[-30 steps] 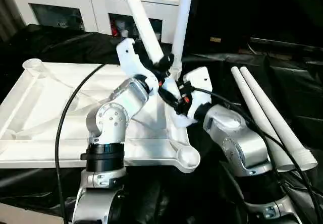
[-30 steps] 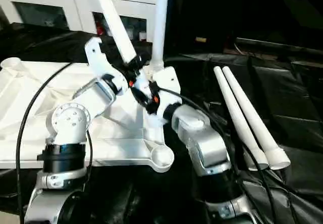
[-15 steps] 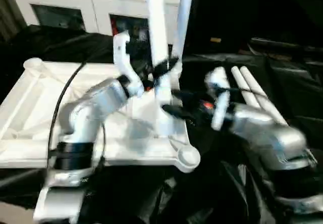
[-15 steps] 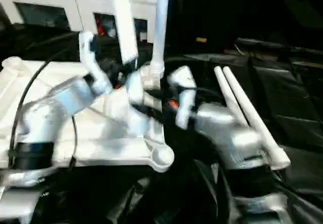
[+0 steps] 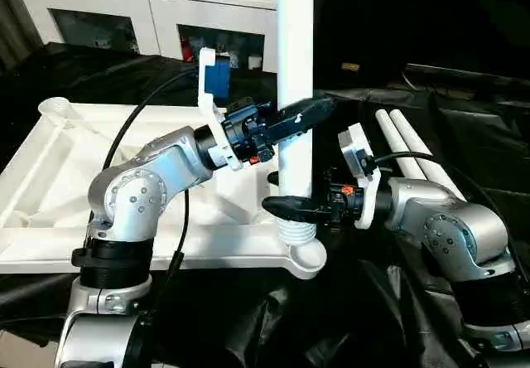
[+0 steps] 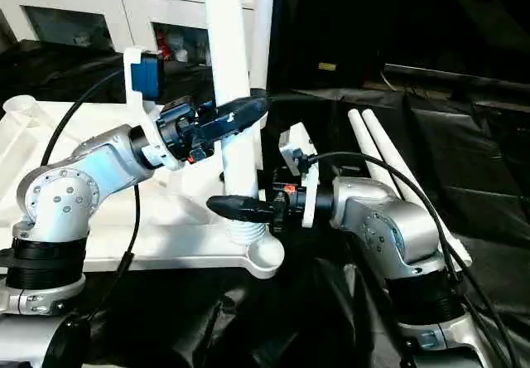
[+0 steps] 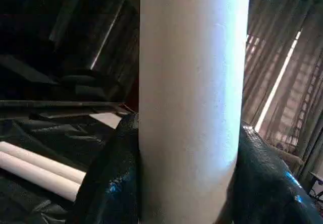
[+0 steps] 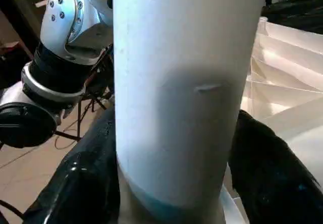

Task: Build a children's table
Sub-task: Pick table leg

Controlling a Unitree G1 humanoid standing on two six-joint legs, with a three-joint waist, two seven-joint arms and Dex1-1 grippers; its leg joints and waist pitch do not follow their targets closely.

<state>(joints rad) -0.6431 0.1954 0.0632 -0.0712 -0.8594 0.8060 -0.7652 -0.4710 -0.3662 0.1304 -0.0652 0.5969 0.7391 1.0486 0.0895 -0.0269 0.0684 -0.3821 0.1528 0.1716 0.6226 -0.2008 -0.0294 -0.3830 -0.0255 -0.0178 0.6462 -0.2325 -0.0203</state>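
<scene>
The white table top (image 5: 58,177) lies underside up on black sheeting (image 5: 464,119), and one white leg (image 5: 296,94) stands upright with its ribbed foot at the near right corner socket (image 5: 305,254); the left claw (image 5: 300,115) is clamped round the leg halfway up, a black finger on each side. The right claw (image 5: 290,209) grips the same leg lower down, just above the socket; two loose legs (image 5: 414,157) lie side by side on the sheeting to the right, and another leg (image 6: 263,20) stands behind.

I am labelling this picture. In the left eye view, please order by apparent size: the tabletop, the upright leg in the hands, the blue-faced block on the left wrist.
1. Tabletop, largest.
2. Upright leg; it runs out of the picture's top, so its full length is unsure.
3. Blue-faced block, smallest.
</scene>
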